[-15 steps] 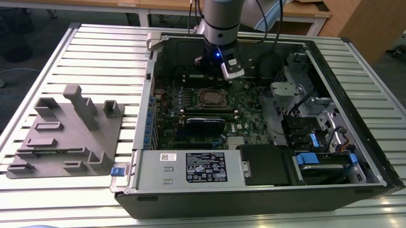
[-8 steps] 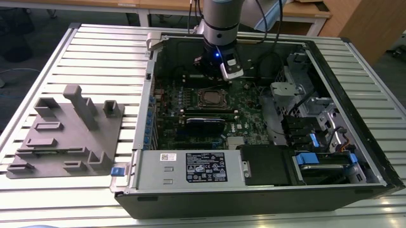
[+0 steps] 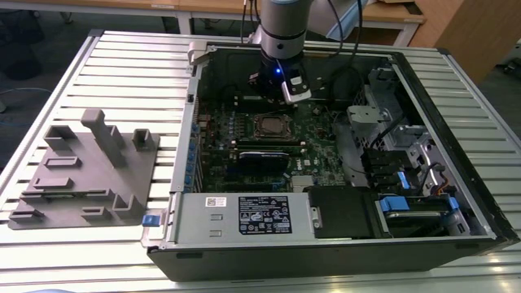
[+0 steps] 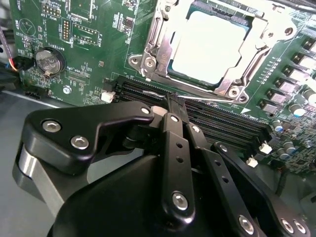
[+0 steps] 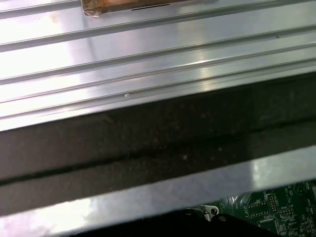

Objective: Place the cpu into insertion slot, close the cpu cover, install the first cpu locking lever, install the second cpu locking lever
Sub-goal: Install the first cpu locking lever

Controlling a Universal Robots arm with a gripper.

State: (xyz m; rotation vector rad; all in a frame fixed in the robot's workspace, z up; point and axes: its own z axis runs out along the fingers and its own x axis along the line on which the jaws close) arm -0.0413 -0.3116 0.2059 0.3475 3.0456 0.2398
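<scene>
Gripper is seen with fingers pressed together near the black memory slots, beyond which the cpu is seated in the insertion slot, with the cpu cover lowered flat around it.

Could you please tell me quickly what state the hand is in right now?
Hand: closed, holding nothing, with its tip just off the cpu.
</scene>
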